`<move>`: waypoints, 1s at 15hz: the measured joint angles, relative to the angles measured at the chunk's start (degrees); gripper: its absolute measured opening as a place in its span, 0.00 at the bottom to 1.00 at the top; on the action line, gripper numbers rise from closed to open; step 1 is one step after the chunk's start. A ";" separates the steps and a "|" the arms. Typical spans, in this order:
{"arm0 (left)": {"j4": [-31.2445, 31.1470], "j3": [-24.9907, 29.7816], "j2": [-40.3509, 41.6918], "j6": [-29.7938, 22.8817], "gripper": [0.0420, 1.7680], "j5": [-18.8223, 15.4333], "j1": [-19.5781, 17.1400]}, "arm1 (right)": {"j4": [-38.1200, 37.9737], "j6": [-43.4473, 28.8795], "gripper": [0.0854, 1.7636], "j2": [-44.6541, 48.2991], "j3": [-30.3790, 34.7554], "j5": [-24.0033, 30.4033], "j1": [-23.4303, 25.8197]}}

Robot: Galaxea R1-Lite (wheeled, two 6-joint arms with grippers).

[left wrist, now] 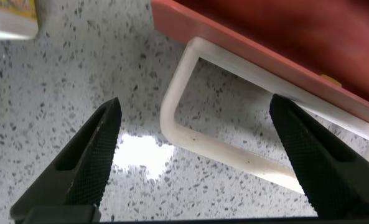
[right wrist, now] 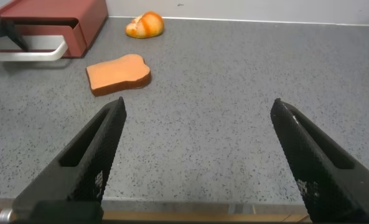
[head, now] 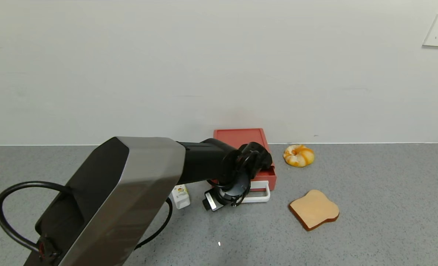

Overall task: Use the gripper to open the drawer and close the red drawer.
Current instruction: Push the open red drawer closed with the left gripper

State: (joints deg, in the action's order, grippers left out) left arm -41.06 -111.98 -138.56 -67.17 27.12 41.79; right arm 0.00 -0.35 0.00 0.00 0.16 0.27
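The low red box (head: 240,137) stands against the back wall. Its red drawer (head: 269,178) looks slid out a little, with the white loop handle (head: 262,193) lying toward me. My left gripper (left wrist: 196,155) is open and hangs low over the counter, with the handle's corner (left wrist: 193,138) between its two black fingers (left wrist: 94,155), which do not touch it. The drawer's red front (left wrist: 284,43) fills the far side of that view. My right gripper (right wrist: 196,162) is open and empty above bare counter, far from the drawer (right wrist: 60,18).
A small white bottle (head: 181,196) stands just left of the left wrist. A tan toast slice (head: 314,209) lies right of the drawer. A glazed bun (head: 298,155) sits by the wall. My thick left arm (head: 130,184) covers the near left counter.
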 joint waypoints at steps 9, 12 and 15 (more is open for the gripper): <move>4.66 -0.72 -0.88 4.44 0.97 0.85 -2.43 | 0.00 0.02 0.97 0.00 0.00 0.00 0.00; 6.47 -0.78 -0.91 6.25 0.97 0.74 -3.25 | 0.00 0.02 0.97 0.00 0.00 0.00 0.00; 7.94 -0.78 -1.08 8.35 0.97 0.57 -4.12 | 0.00 0.02 0.97 0.00 0.00 0.00 0.00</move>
State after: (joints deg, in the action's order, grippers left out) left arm -33.12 -112.76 -139.64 -58.82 27.70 37.67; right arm 0.00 -0.33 0.00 0.00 0.16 0.27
